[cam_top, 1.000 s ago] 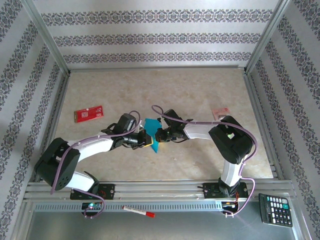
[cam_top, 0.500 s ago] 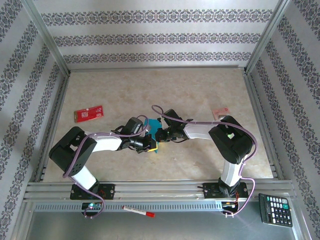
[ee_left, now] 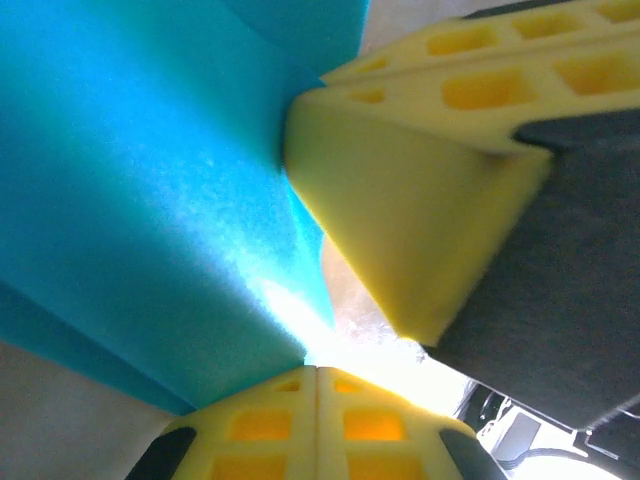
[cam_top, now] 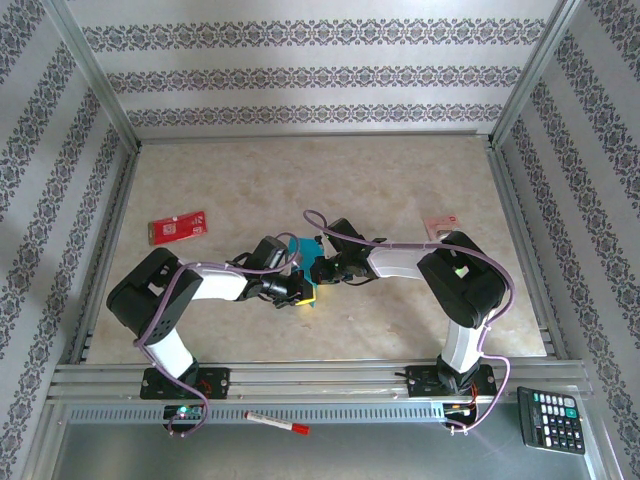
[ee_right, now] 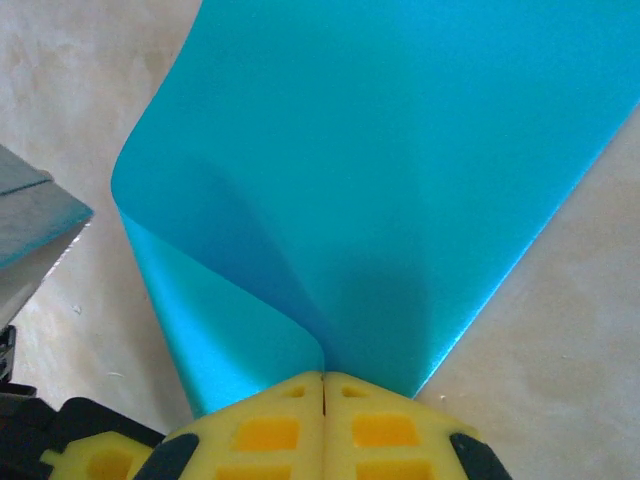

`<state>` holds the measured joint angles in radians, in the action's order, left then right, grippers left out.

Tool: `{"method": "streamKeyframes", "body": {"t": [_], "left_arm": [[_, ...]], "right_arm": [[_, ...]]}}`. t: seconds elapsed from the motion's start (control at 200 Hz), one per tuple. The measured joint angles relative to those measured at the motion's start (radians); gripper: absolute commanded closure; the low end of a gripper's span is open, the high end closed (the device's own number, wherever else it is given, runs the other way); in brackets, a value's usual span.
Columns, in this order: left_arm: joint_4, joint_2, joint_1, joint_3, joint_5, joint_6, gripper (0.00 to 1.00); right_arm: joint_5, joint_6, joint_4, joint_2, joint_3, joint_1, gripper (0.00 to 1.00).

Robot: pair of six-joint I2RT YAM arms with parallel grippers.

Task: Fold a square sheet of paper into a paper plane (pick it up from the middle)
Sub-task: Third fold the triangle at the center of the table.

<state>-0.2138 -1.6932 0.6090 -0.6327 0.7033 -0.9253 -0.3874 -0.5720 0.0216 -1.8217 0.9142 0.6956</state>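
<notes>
Now, left gripper and right gripper both pinching square sheet of paper, left arm tucked further in.

I see a plain teal sheet of paper, my yellow-and-black right gripper, mottled beige table under it.

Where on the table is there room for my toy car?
The back of the table, between the back wall and the red card and pink card, is bare. So is the near strip between the left arm and right arm. The middle is crowded: left gripper and right gripper pinch the paper.
</notes>
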Motion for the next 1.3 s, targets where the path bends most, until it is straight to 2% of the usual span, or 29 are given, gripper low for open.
{"method": "streamKeyframes", "body": {"t": [0.33,0.595,1.004,1.299], "left_arm": [[-0.009,-0.011,0.006,-0.002,0.006,0.000,0.95],[-0.003,0.054,0.021,-0.003,0.002,0.000,0.92],[0.012,-0.019,0.042,-0.018,0.007,0.005,0.93],[0.043,0.024,0.043,-0.023,-0.001,0.008,0.93]], "right_arm": [[0.000,0.000,-0.005,0.000,-0.003,0.000,1.00],[0.000,0.000,-0.011,0.000,-0.006,0.000,1.00],[0.000,0.000,-0.015,0.002,-0.009,0.000,1.00],[0.000,0.000,-0.023,0.004,-0.014,0.000,1.00]]}}
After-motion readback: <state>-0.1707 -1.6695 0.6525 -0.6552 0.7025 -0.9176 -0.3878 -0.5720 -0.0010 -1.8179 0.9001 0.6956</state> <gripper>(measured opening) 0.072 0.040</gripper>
